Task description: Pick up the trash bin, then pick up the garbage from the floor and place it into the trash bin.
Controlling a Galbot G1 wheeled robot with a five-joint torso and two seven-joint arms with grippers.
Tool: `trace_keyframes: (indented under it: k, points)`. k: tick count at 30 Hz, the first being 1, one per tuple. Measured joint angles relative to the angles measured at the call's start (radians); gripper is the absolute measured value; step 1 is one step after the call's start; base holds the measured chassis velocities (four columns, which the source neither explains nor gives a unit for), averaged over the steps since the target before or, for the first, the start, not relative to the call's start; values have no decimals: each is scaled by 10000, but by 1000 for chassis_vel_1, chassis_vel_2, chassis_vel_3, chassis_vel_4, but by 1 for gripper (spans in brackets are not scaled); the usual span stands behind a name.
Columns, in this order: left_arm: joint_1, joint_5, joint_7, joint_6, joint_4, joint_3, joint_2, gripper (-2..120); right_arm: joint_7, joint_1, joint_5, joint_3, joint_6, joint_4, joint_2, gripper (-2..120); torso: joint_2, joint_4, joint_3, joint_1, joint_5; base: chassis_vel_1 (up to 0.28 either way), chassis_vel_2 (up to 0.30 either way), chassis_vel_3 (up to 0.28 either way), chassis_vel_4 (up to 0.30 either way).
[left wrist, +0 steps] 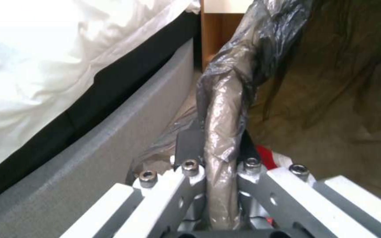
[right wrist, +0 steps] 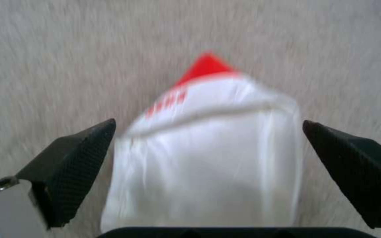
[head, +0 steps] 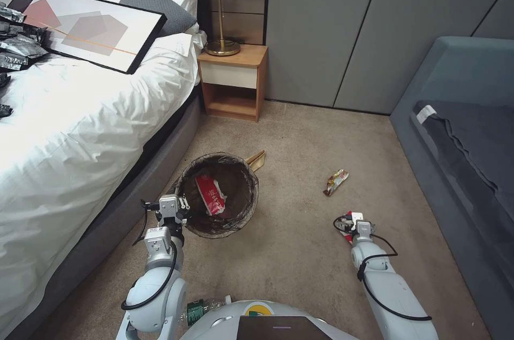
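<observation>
A bedroom, by every sign: a bed point(head: 80, 131) with white linen and pillows point(head: 155, 0) is taking up the left side, a wooden nightstand point(head: 233, 83) is standing against grey wall panels point(head: 326, 24) with a brass lamp point(head: 219, 2) sitting on it, and beige carpet point(head: 300, 243) is covering the floor beside a grey sofa point(head: 460, 131).

No legible text; red marks on white packet point(right wrist: 208, 148) unreadable

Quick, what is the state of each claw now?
Left claw: closed on the bin rim.
Right claw: open around a red-white packet on the floor, not gripping it.
</observation>
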Motion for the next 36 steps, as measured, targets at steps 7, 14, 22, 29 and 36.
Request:
trace_keyframes:
  k: [7,14,22,29,36]
  points:
    - [-12,18,-3,1,44,20,-14,0,-18,-147,-56,51,202,-322,93,100,0,1,-1,0,-1,0,0,0,0]
    - [-17,21,-4,2,46,27,-10,0,6,-201,-202,83,524,-630,227,88,1,-5,-2,-1,-11,0,0,0,0]
    - [-26,7,-7,1,40,0,0,0,14,-178,-242,91,628,-751,224,69,2,8,-2,-1,1,0,0,0,0]
    - [-43,4,-6,2,54,4,0,0,31,-163,-253,93,736,-827,219,52,1,7,-2,-1,6,0,0,0,0]
    - [-34,-1,-7,0,54,-12,9,0,68,-163,-312,103,872,-930,224,37,1,1,-1,-1,-2,0,0,0,0]
